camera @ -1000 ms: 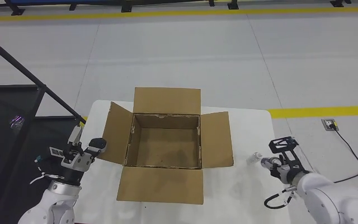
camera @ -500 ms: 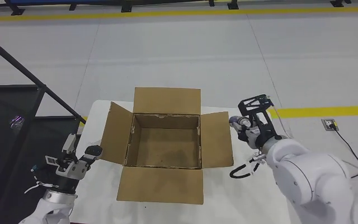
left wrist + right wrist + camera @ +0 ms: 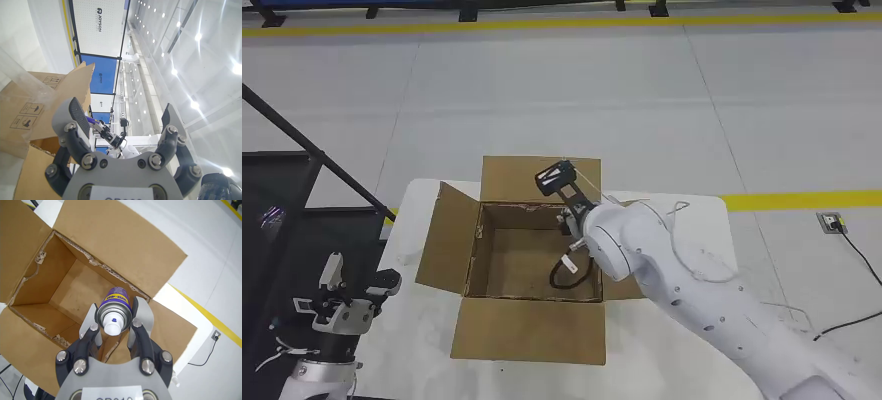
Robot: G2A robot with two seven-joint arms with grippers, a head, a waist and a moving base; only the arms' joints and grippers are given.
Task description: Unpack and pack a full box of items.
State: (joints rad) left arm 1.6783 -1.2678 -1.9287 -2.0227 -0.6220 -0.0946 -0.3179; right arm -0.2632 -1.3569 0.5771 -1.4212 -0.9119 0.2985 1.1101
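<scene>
One cardboard box (image 3: 527, 330), one spray can (image 3: 117, 303)

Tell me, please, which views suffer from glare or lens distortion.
Left wrist view: ceiling lights flare into starbursts beyond the open left gripper. Right wrist view: even light, no glare; the wide lens bows the flaps of the box around the spray can in the right gripper. Top view: evenly lit, no glare.
</scene>
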